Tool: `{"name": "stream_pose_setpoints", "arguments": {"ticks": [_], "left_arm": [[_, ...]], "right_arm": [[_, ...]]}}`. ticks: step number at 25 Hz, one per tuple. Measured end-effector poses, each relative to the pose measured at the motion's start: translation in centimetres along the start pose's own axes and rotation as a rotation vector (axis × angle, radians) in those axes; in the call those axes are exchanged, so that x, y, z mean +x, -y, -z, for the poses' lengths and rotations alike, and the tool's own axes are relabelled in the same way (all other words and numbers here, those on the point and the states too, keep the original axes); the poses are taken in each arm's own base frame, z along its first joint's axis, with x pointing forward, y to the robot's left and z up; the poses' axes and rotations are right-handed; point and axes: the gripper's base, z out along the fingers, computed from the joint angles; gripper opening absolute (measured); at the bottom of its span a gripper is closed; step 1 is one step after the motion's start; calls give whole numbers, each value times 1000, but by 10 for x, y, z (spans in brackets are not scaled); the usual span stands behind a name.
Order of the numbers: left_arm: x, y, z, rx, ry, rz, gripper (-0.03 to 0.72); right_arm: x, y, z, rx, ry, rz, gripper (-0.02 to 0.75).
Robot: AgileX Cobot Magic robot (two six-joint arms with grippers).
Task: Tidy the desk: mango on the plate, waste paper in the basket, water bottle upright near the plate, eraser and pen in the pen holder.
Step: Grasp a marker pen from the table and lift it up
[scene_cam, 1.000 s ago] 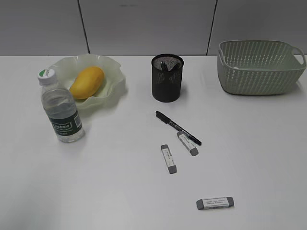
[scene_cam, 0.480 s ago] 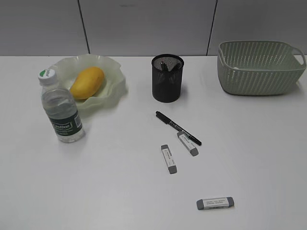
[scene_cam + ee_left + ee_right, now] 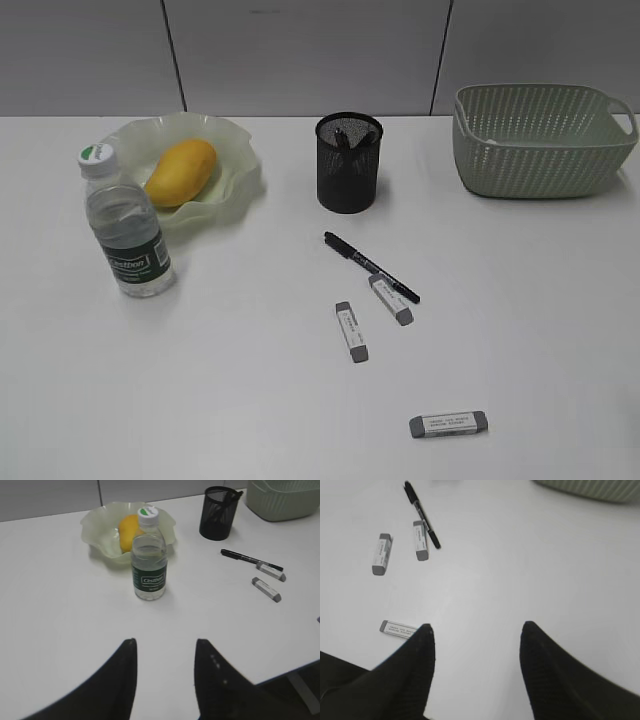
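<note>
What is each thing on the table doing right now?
mango: lying on the plate
water bottle: upright, capped
pen holder: upright
pen: lying on desk
three erasers: lying flat
basket: upright
left gripper: open, empty
right gripper: open, empty

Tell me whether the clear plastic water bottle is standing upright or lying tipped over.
Upright. The clear plastic water bottle with the dark green label stands on its base, white cap on top, beside the wavy pale green glass plate.
</note>
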Motion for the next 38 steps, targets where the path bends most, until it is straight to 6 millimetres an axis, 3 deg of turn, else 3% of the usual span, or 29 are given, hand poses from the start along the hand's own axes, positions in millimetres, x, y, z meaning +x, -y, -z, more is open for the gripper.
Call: {"name": "stream_pose_setpoints", "arguments": {"ticks": [5, 9, 13, 16, 22, 32, 35, 38], "left_arm": [[0, 1, 1, -99, 9, 45, 288], [1, 2, 1, -156, 14, 71, 288], [1, 2, 1, -171, 15, 77, 288], [1, 2, 1, -171, 15, 77, 288], [1, 2, 1, -171, 15, 77, 288], [1, 2, 1, -171, 15, 77, 243], [1, 2, 1, -171, 15, 77, 239], [1, 2, 1, -171, 15, 77, 237]], "right_arm": [[-51, 3, -112, -36, -285, 24, 437], [-86, -17, -201, -74, -406, 139, 436], [-103, -48, -278, -115, -503, 230, 436], [-104, -64, -321, -124, -591, 290, 436], [-98, -86, -368, -148, -684, 363, 431], [-77, -99, -389, -171, -733, 411, 365], [-75, -100, -391, -173, -738, 408, 282], [-75, -100, -391, -175, -740, 404, 93]]}}
